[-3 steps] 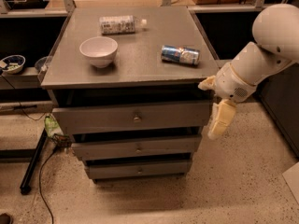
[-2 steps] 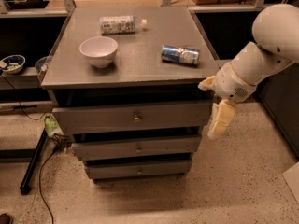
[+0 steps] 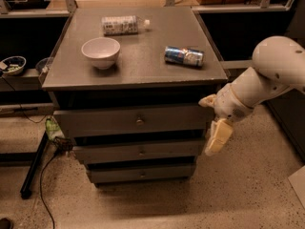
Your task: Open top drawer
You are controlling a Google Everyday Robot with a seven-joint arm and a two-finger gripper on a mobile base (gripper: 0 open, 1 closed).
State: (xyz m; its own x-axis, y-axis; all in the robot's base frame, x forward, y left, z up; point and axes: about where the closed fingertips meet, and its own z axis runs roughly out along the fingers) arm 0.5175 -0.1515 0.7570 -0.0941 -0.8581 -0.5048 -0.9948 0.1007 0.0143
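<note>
The top drawer (image 3: 105, 121) is the widest grey front of three, with a small round knob (image 3: 139, 121) at its centre. Its front stands a little forward of the two narrower fronts below, and a dark gap shows under the cabinet top. My gripper (image 3: 218, 137) hangs pointing down just off the drawer front's right end, at about drawer height. It touches neither the knob nor the front. The white arm (image 3: 267, 75) comes in from the right.
On the grey cabinet top (image 3: 143, 66) stand a white bowl (image 3: 100, 51), a lying plastic bottle (image 3: 121, 25) and a lying blue can (image 3: 184, 56). A black stand leg and cable (image 3: 35, 168) lie on the floor at the left. Dark shelving runs behind.
The arm has lowered, and my gripper has moved a little down and left, closer to the right end of the top drawer front. The drawers look unchanged.
</note>
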